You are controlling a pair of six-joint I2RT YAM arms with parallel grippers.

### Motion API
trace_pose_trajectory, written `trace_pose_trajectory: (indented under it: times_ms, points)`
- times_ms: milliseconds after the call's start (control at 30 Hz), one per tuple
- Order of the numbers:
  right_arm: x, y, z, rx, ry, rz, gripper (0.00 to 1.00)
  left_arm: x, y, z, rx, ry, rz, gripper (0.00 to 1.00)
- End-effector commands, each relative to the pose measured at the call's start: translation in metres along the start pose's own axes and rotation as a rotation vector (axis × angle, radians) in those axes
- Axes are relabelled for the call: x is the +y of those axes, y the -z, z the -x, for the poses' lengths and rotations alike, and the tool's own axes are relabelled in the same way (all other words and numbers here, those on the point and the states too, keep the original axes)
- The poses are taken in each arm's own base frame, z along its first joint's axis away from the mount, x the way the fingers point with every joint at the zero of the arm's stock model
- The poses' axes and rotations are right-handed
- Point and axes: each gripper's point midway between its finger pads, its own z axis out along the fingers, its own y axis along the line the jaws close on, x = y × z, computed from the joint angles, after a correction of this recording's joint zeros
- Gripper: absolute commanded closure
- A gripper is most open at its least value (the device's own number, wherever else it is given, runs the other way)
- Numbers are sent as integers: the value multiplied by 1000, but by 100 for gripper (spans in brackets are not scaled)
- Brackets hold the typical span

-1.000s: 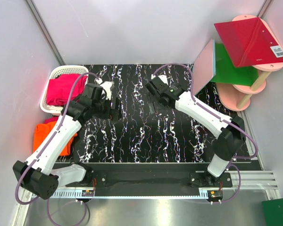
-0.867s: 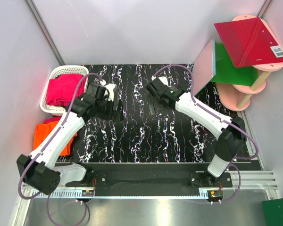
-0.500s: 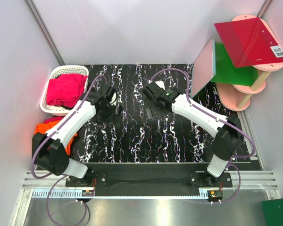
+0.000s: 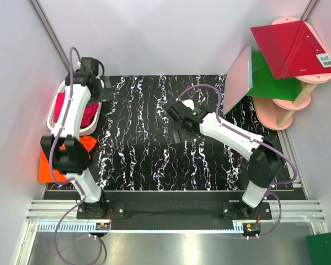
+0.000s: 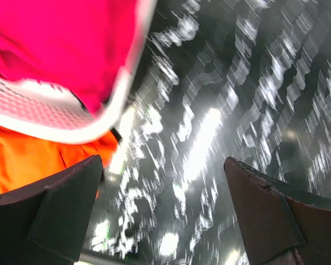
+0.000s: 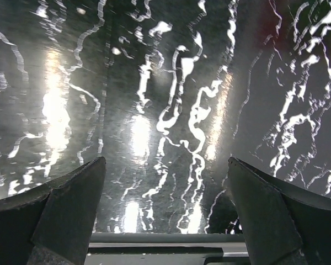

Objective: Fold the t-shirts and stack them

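The left tool is spread wide near the pink shirt. The right tool is wide too, holding nothing.

Lit evenly and brightly from overhead in the top view, sharp except for the blurred left arm, with soft shadows on the black marbled mat and a pinkish cast on the left wall. Smeared by heavy motion blur in the left wrist view, white veins streaking, basket rim and hot pink t-shirt soft-edged. Broken by white glare patches on the glossy mat in the right wrist view, with dark fingers out of focus at the bottom corners.
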Motion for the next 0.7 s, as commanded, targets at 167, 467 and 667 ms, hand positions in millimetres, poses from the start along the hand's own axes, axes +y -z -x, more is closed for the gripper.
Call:
trace_pose_trajectory:
  times_ms: [167,467,667]
  points:
    - [-18,9,-6,-44,-23,-62,0,63,-57,47,68,197,146,1]
    - [-17,3,1,-39,52,-78,0,143,-69,29,116,320,385,1]
    - [-14,0,7,-35,105,-78,0,180,-82,1,173,487,348,1]
